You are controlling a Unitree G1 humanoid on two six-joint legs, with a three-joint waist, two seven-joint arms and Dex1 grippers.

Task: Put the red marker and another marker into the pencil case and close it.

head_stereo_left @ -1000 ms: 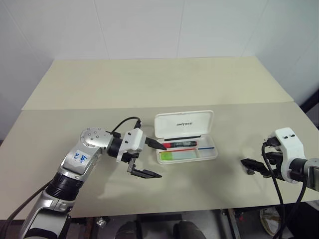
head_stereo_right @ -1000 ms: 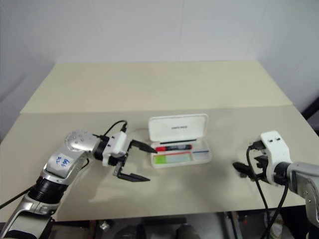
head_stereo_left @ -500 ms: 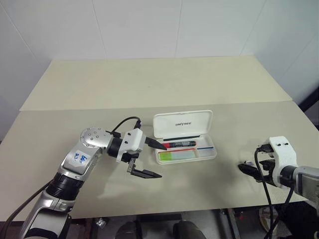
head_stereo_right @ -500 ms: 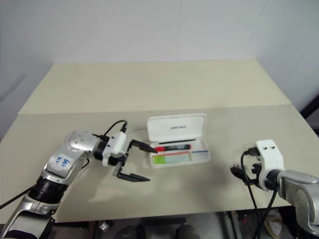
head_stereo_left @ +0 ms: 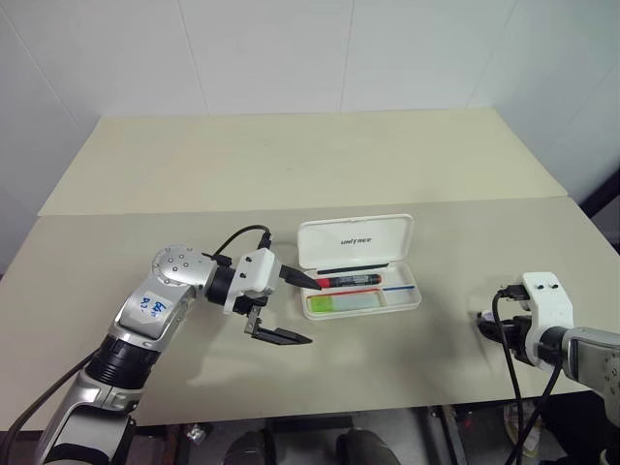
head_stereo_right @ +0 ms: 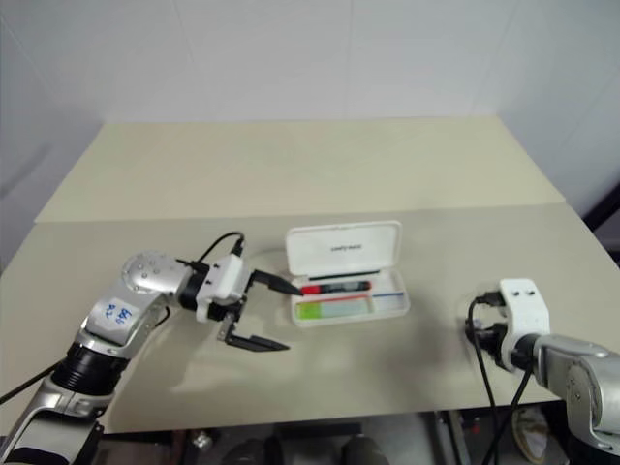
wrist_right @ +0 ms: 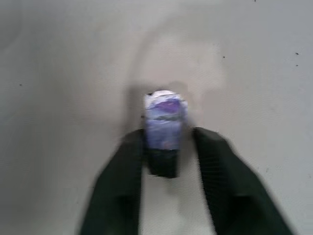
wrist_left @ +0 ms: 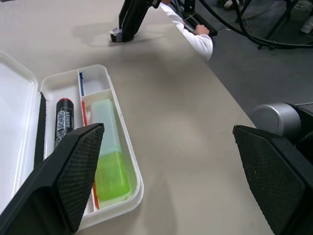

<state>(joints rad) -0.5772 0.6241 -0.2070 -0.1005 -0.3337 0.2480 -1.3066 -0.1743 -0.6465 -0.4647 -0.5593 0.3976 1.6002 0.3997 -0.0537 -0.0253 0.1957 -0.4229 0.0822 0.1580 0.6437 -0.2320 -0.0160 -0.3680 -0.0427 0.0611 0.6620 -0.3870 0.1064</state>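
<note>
Looking from the near edge first, I see my right gripper (head_stereo_left: 487,327) low over the front right corner of the table (head_stereo_left: 291,165). In its wrist view the two black fingers are still closing in on both sides of a small purplish block (wrist_right: 165,115), so I judge it not yet closed on that block. The block is one of the things I have to pack.

A bit further in, my left gripper (head_stereo_left: 308,312) hangs just off the left end of the pencil case (head_stereo_left: 356,242). Its fingers are spread wide apart and hold nothing. The upper finger's tip is right by the case's left rim.

The case lies open near the middle of the table, with its lid tipped up at the back. The red marker (head_stereo_left: 349,281) lies in the back slot, along the hinge side. The lime-green marker (head_stereo_left: 341,302) lies in the front slot, just beside it. Both look fully inside the tray.

But I think the packing part is not done yet, and the closing comes after it. Next, the right gripper needs to grip the block and carry it to the case, before the lid is pushed shut. I should keep the fingers off the markers so nothing gets knocked out. The case is light and may slide, so a slow push is best.

The table is pale beige and flat, with a seam running across it behind the case. Past its far edge is a plain white wall (head_stereo_left: 291,48). Dark floor (wrist_left: 254,63) shows beyond the table's near edge.
</note>
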